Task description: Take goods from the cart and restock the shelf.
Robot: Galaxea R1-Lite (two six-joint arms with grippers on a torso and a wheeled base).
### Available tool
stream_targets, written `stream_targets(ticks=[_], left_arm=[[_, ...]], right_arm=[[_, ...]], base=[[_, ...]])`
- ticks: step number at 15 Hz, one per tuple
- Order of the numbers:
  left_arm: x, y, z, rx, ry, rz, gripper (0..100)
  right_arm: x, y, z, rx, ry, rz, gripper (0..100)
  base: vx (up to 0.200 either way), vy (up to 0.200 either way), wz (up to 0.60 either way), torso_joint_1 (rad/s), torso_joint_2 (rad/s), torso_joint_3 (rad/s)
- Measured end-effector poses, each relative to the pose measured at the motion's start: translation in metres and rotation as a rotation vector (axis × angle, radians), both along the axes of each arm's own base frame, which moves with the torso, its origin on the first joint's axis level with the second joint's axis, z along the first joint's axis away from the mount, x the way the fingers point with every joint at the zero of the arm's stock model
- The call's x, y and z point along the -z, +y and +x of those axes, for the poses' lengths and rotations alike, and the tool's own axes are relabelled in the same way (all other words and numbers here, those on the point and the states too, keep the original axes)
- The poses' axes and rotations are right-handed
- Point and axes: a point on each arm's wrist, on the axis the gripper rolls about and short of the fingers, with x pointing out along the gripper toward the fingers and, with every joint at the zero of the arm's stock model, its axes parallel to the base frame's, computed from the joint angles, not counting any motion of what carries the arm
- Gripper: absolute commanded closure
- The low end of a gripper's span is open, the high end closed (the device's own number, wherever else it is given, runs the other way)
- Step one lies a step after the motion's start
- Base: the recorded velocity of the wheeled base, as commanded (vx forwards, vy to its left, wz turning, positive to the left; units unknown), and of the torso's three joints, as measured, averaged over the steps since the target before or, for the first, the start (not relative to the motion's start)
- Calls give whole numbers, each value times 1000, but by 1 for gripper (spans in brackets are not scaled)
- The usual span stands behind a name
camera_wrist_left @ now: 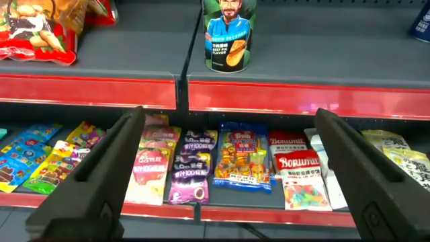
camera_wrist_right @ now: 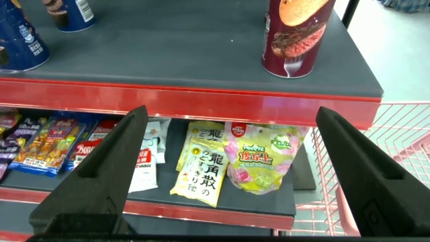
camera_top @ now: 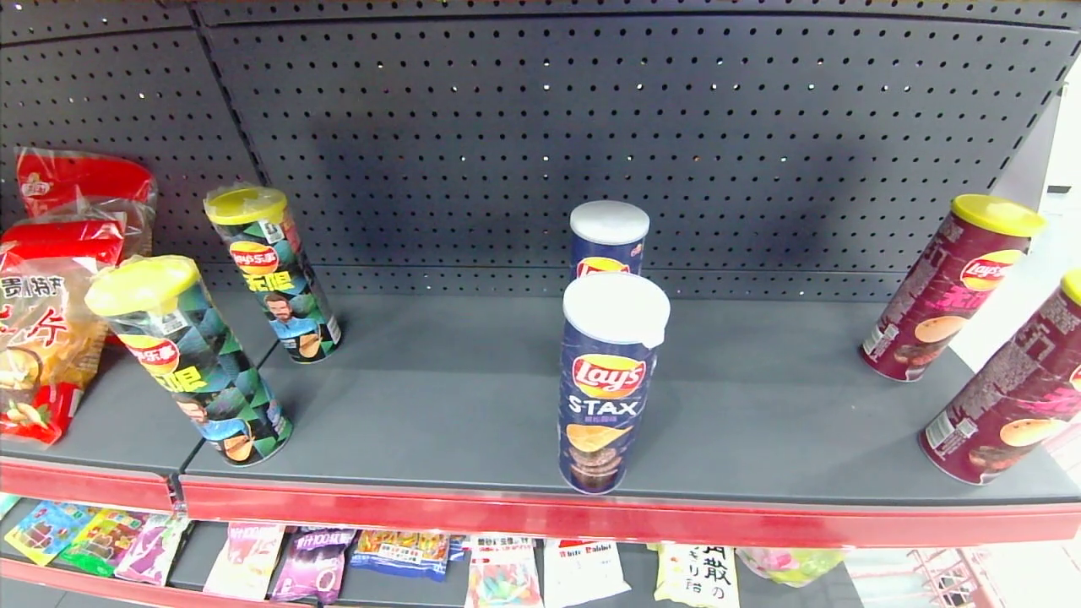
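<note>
A dark grey perforated metal back panel [camera_top: 507, 127] stands upright. By its left end stand red-and-clear plastic snack bags [camera_top: 59, 253]; below it lie flat, colourful foil snack packets [camera_top: 507, 578].

Looks like a supermarket aisle: dark grey metal shelf [camera_top: 439, 405] with red front lip, grey perforated back panel [camera_top: 591, 127] at 12 o'clock, rows of tall cylindrical crisp cans [camera_top: 604, 397], flat colourful snack packets [camera_top: 405, 553] at 6 o'clock, pink wire cart [camera_top: 937, 574] at 5 o'clock.
</note>
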Motion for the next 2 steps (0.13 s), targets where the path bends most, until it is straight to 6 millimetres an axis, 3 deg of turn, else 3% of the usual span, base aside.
stream_targets(ticks=[2], left_arm=[[0,0,0,0,0,0,0]], right_arm=[[0,0,0,0,0,0,0]], base=[[0,0,0,0,0,0]])
